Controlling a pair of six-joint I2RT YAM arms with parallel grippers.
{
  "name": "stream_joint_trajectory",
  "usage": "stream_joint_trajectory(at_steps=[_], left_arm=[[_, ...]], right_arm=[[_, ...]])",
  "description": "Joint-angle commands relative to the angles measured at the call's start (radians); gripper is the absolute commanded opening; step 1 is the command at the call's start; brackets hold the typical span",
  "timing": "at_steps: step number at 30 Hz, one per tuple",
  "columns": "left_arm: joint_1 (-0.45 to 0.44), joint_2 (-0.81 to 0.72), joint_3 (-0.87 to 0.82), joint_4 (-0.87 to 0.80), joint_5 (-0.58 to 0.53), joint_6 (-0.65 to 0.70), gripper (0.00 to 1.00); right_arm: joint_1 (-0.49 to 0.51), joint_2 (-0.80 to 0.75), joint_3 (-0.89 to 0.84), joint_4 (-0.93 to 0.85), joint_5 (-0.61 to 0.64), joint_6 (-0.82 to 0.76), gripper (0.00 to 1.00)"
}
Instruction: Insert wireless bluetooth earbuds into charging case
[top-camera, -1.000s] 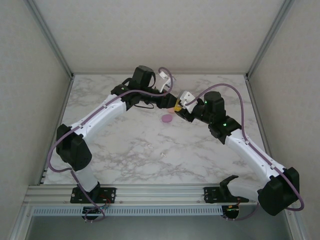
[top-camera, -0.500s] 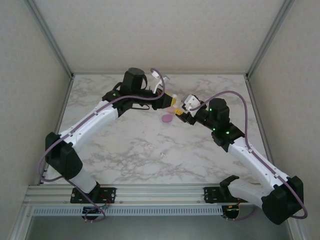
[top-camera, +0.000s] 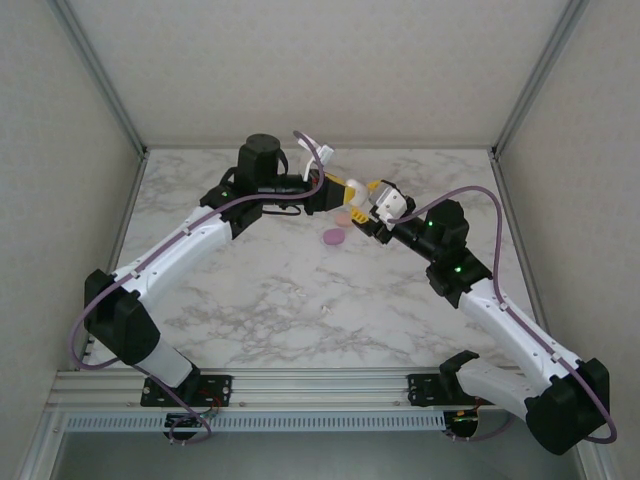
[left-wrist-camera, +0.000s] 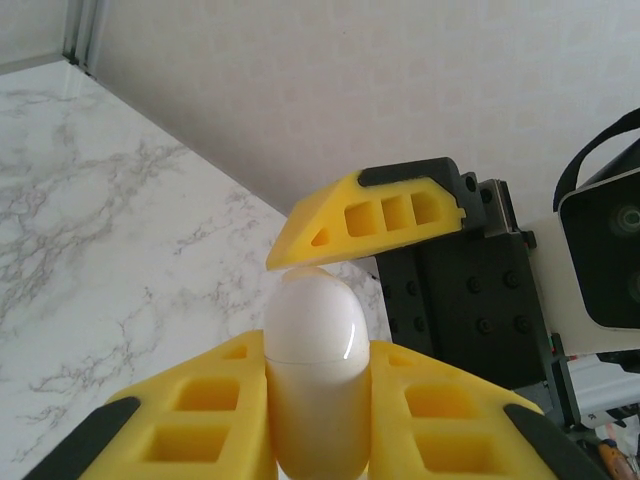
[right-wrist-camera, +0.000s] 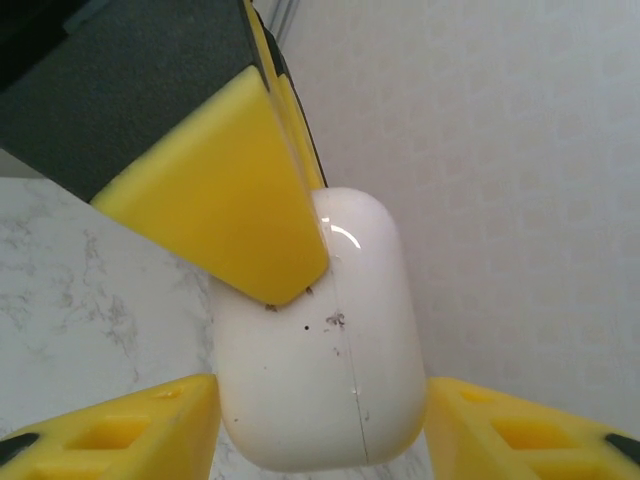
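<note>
Held aloft above the far middle of the worktop (top-camera: 260, 300), between the two arms: the white charging case (left-wrist-camera: 312, 340), lid seam closed. Pinched fast across its lower body by the left gripper (left-wrist-camera: 312, 400), clamped right down on it from both sides. Long axis running straight away from that gripper, domed lid end pointing toward the right gripper (right-wrist-camera: 320, 420). Approached end-on from the opposite side: from the right wrist, seen lying between that gripper's two fingers (right-wrist-camera: 110, 435), set partly apart and flanking its narrow sides. Cannot tell whether pressing or merely alongside, no plain gap and no plain squeeze. From the left wrist, one right finger seen resting against the crown of the lid.

Turns on just this: lid end inside the right gripper's span, body fixed by the left. Probably calls for the right arm to work the lid open, with the body kept steady in the left's pinch. Risks twisting the case out of that pinch if pulled off its axis.

Down on the worktop, almost under both grippers: a purple piece (top-camera: 333, 238) and a peach piece (top-camera: 343, 217) just beside it, about equally near either arm, too small to tell bud from case. Nearer the bases, a tiny pale speck (top-camera: 325, 310), possibly a bud. Insertion not yet begun, judging by the shut lid
</note>
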Motion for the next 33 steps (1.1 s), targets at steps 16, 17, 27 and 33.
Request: stream_joint_trajectory(at_steps=[16,17,27,33], left_arm=[[0.006,0.008,0.003,0.033,0.036,-0.068,0.15],[0.004,0.009,0.003,0.034,0.034,-0.070,0.15],[0.004,0.025,0.018,0.000,0.032,-0.063,0.16],[0.004,0.028,0.022,-0.002,0.037,-0.064,0.16]], right_arm=[[-0.003,0.004,0.027,0.082,-0.006,-0.043,0.56],[-0.004,0.005,0.028,0.087,-0.007,-0.041,0.56],[-0.003,0.012,0.050,0.073,-0.031,-0.043,0.52],[-0.002,0.026,0.069,0.055,-0.048,-0.055,0.53]])
